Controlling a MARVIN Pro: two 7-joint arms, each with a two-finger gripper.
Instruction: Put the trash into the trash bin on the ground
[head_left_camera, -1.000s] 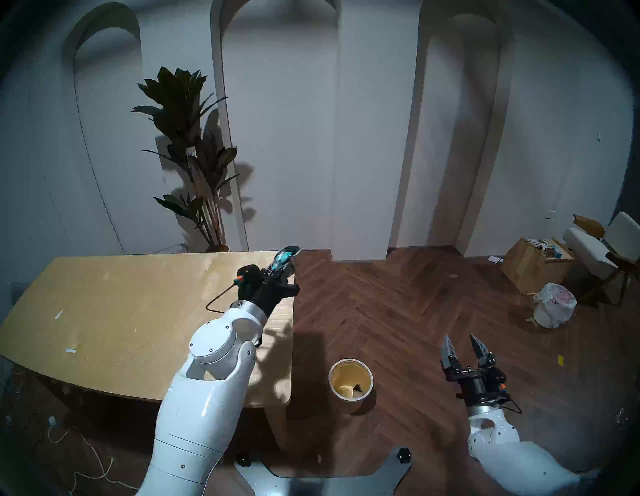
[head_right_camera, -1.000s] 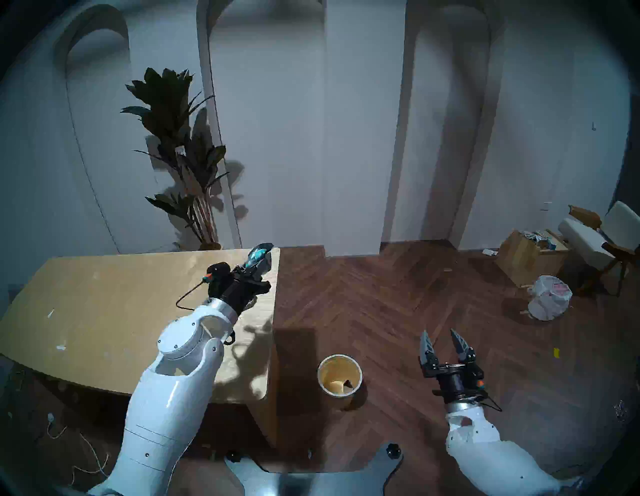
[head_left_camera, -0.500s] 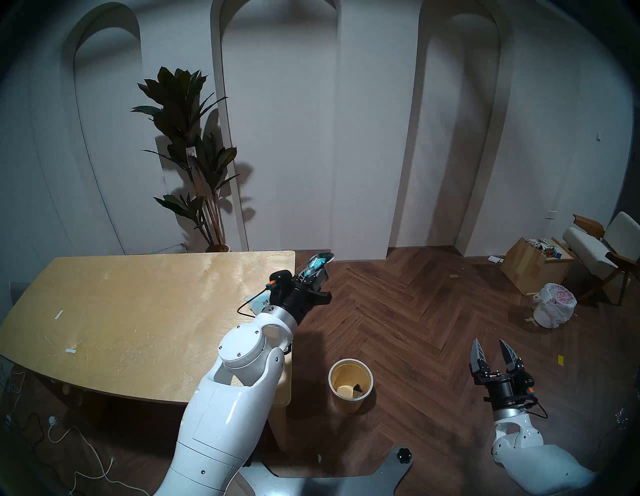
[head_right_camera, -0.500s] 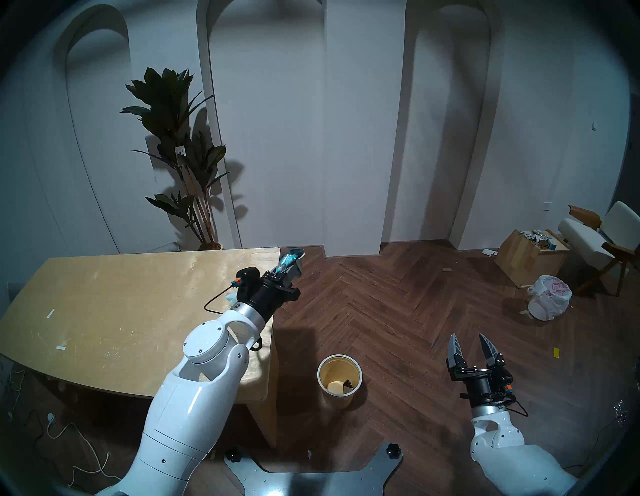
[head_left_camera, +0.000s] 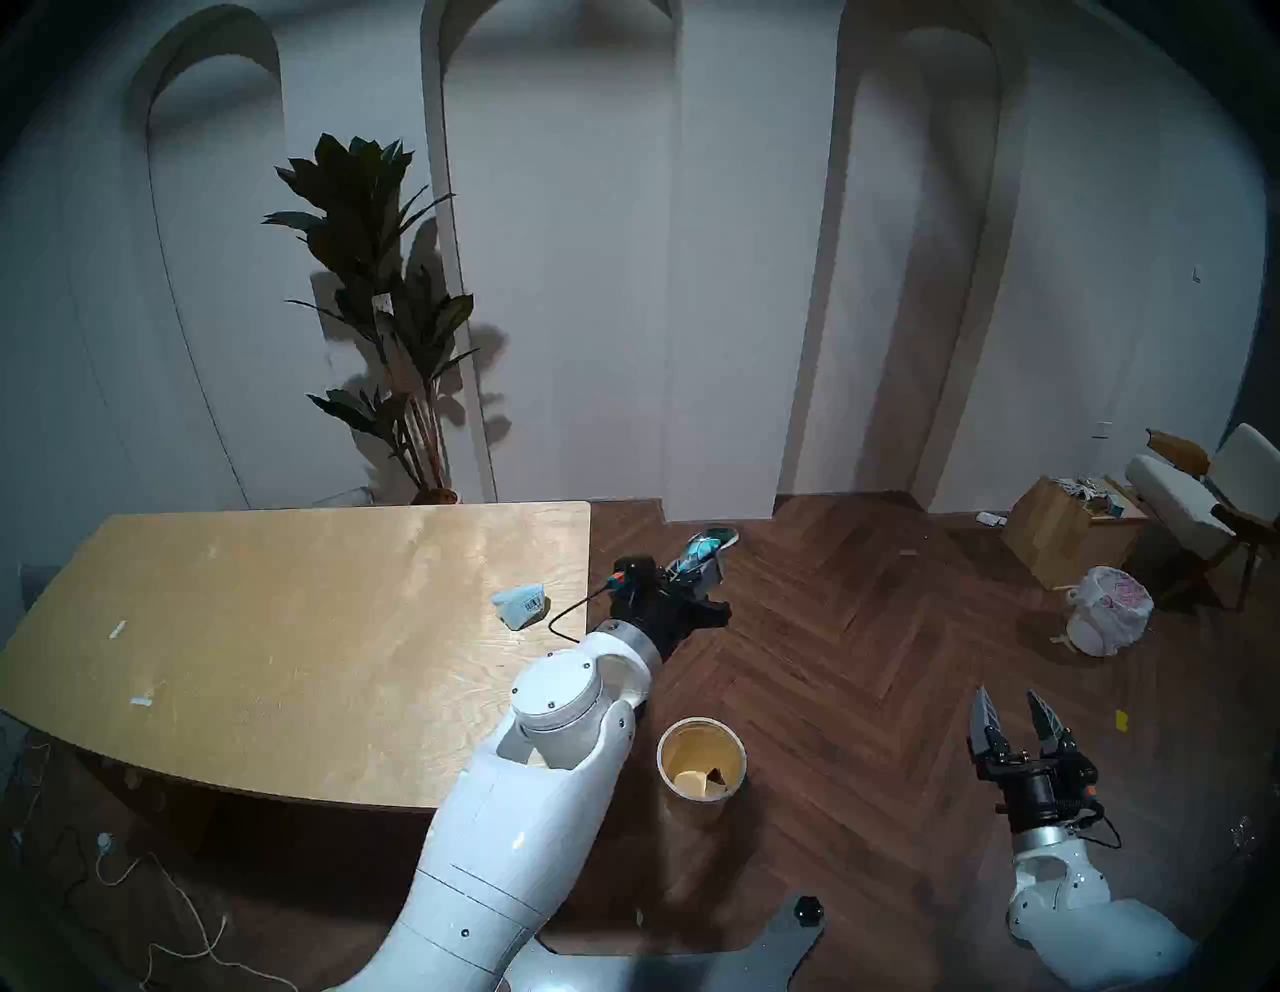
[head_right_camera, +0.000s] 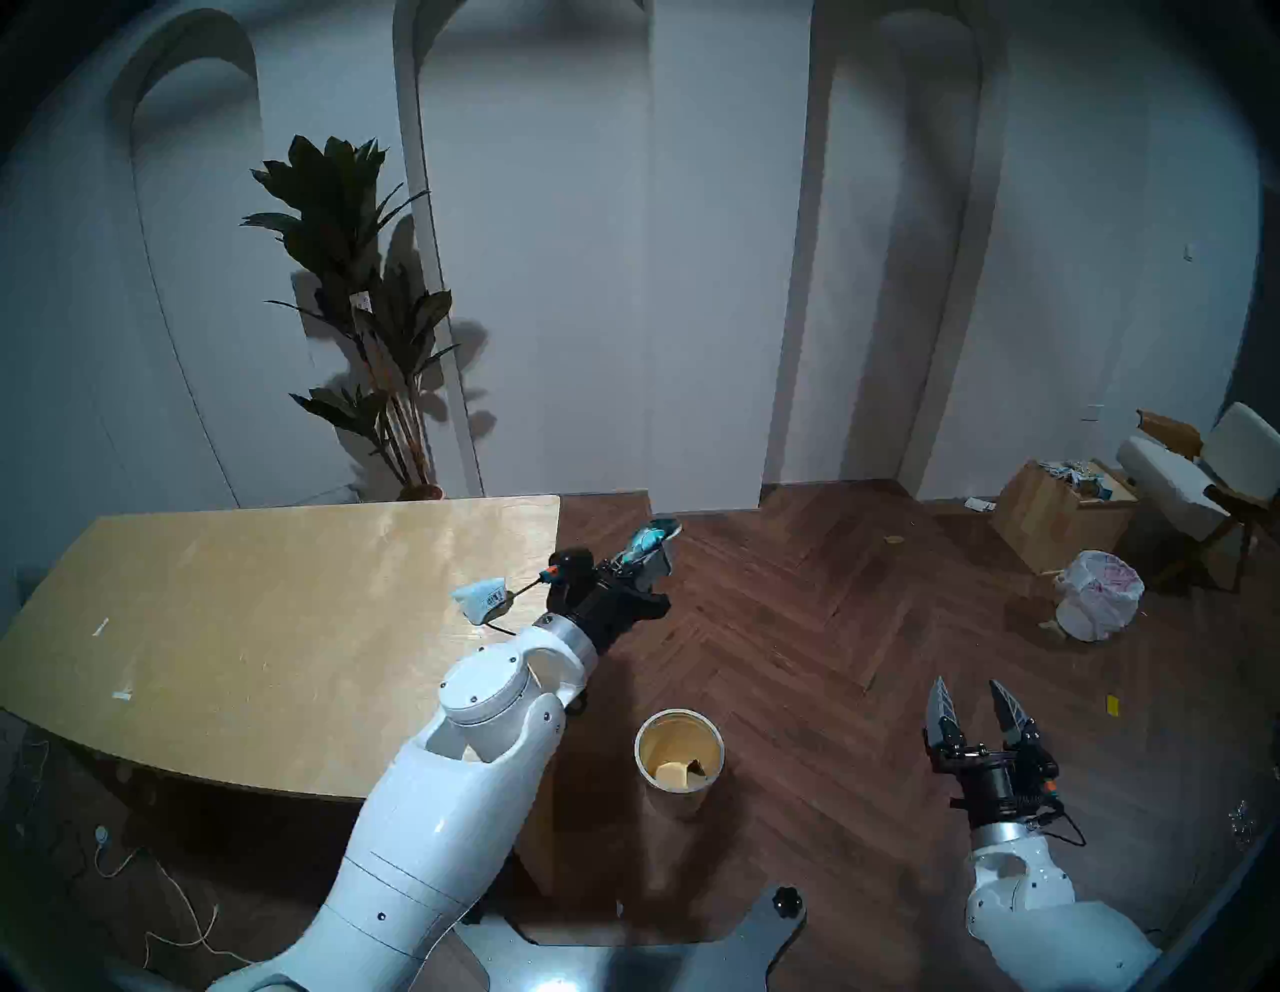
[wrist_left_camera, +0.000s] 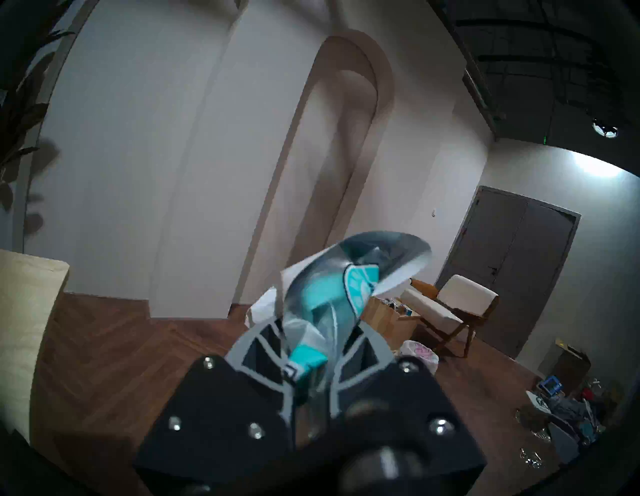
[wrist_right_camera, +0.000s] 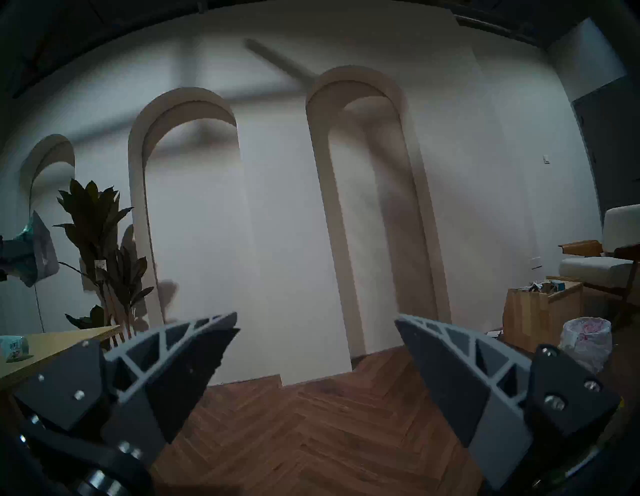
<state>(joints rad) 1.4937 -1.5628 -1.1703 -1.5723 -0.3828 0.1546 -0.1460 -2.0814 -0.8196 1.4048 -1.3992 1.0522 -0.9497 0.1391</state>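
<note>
Nearest me, my right claw (head_left_camera: 1015, 717) hangs over the floor (head_left_camera: 831, 658) with its jaws apart and nothing between them. Just left of it on the floor stands the bin (head_left_camera: 701, 769), with some pale scraps at its bottom. Beyond the bin, my left claw (head_left_camera: 696, 564) is past the tabletop (head_left_camera: 277, 623) edge, clamped on the blister pack (head_left_camera: 706, 547), which sticks out ahead of the fingers (wrist_left_camera: 258, 346). The blue packet (head_left_camera: 521, 604) lies on the tabletop near its right edge.
</note>
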